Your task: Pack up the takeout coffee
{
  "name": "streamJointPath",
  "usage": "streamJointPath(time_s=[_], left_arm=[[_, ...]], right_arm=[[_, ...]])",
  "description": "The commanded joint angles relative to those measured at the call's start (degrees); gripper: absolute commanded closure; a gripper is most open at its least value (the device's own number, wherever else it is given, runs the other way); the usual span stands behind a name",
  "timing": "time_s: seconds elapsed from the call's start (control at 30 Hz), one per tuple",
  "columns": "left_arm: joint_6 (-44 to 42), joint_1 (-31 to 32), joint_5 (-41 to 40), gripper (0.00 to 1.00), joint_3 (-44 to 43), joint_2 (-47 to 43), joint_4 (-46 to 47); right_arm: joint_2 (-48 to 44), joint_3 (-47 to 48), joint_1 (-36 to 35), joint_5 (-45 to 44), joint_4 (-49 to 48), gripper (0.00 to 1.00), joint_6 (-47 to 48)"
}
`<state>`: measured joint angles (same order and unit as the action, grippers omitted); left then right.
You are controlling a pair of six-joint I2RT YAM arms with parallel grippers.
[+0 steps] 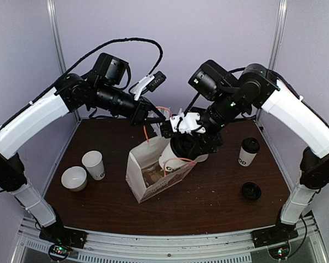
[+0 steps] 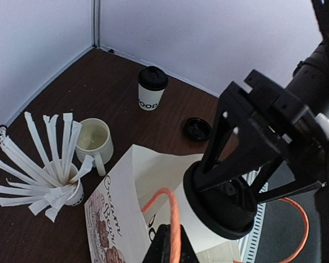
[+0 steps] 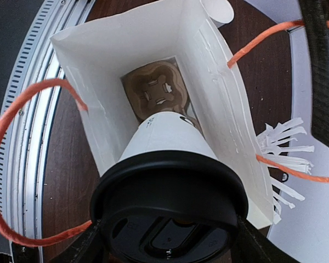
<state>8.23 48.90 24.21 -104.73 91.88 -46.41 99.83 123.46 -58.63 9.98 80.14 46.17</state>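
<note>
White lidded cup [image 3: 164, 137] clamped in right tool [image 3: 170, 241], partly inside paper bag [image 3: 126, 49], left tool [image 2: 165, 247] closed, seemingly pinching orange handle [image 2: 175, 224]

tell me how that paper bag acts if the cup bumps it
Probably floppy: the paper bag has thin walls. Likely light and tippy: its floor holds only a brown insert, though the left gripper pinching its orange handle should steady it.

Even, diffuse light from above; shadows on the table [image 1: 219, 192] are soft and short. Right wrist view: the black lid [image 3: 170, 175] close to the lens is slightly soft, with a faint sheen. Overhead view leans at its corners.
</note>
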Motion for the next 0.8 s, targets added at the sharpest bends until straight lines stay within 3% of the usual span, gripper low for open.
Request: streamJointPath(time_s=[0.0, 0.43, 0.77], left_arm=[[-0.73, 3.24, 0.47, 1.00, -3.72, 1.65, -1.33], [1.85, 8.99, -1.26, 1.00, -3.93, 2.74, -2.23], [3.36, 9.59, -1.42, 0.95, -2.92, 2.40, -2.24]], right_arm=[[-3.97, -2.87, -2.28, -2.08, 3.06, 0.35, 1.42], [-8.98, -13.82, -8.73, -3.30, 3.45, 0.36, 0.88], [-9.72, -21.71, -14.58, -15.88, -3.96, 0.37, 1.23]])
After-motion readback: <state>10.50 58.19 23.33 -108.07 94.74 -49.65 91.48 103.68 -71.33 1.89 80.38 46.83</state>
